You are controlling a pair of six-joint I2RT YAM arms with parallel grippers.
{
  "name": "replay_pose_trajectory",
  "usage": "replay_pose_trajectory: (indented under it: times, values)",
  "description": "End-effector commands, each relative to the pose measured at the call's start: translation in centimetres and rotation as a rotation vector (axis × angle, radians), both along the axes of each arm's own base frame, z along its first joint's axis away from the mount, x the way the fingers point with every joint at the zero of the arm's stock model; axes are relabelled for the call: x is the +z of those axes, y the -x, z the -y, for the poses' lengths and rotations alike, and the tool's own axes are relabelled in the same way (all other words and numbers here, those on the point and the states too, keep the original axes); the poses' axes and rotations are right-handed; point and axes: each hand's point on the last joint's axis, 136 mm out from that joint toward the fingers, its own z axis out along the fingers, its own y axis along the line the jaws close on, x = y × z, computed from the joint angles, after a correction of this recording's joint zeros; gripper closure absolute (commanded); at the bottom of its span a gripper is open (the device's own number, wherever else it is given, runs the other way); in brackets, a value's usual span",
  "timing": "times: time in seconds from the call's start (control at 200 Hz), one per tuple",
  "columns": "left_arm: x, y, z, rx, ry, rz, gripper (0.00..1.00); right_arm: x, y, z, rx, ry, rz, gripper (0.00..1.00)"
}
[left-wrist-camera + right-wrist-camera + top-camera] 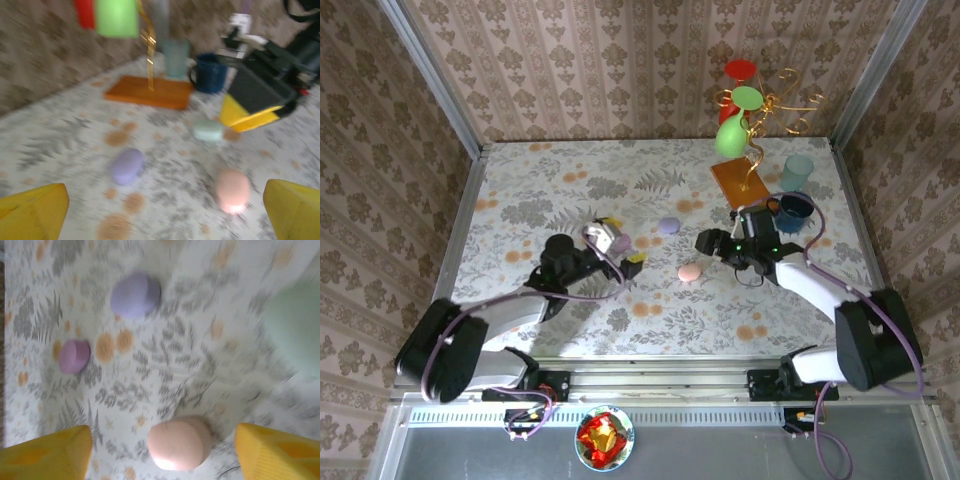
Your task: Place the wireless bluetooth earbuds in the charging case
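Your right end effector (162, 445) stood spread up and to the right of the pink case (180, 442), and your left end effector (165, 205) was spread too. This was apparently the retreat step. Next: back away, both end effectors empty.

On the table (520, 190), a first case (669, 226) is placed near the middle. A second case (620, 242) is set to its left, and a third case (689, 272) nearer and slightly right. At the far right a stand (740, 182) is found, with a mug (795, 212) and a cup (797, 172) to its right.
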Motion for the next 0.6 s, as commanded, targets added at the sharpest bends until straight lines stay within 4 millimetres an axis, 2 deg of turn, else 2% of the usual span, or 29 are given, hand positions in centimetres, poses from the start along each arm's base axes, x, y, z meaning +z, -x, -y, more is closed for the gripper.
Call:
replay_pose_trajectory:
  times: [0.0,0.055,0.08,0.14,0.205,0.29,0.375,0.45,0.595]
  values:
    - [0.5,-2.4,-4.2,0.202,-0.012,-0.013,0.00,2.5,-1.1,5.8,-0.076,0.318,0.149,0.16]
    - [1.1,-3.3,-6.2,0.303,-0.039,0.015,0.00,4.3,-1.8,7.6,-0.094,0.438,0.236,0.10]
    - [1.3,-4.2,-8.2,0.389,-0.056,0.027,0.00,4.9,-2.1,8.5,-0.115,0.496,0.274,0.08]
    - [1.5,-5.0,-11.1,0.519,-0.102,0.059,0.00,6.1,-2.8,10.0,-0.106,0.627,0.377,0.05]
    - [1.4,-5.6,-14.2,0.648,-0.139,0.076,0.00,6.3,-3.4,12.1,-0.152,0.723,0.443,0.01]
    - [0.8,-5.9,-17.7,0.772,-0.182,0.089,0.00,5.4,-4.0,14.3,-0.234,0.686,0.449,0.00]
    - [-0.6,-6.4,-20.5,0.848,-0.204,0.079,0.00,4.1,-4.7,15.1,-0.247,0.702,0.485,0.00]
    - [-1.8,-6.9,-22.3,0.890,-0.167,0.051,0.00,3.0,-5.1,14.8,-0.225,0.661,0.517,0.00]
    - [-4.3,-8.6,-24.5,0.944,-0.135,-0.012,0.00,1.5,-5.8,14.5,-0.207,0.637,0.564,0.00]
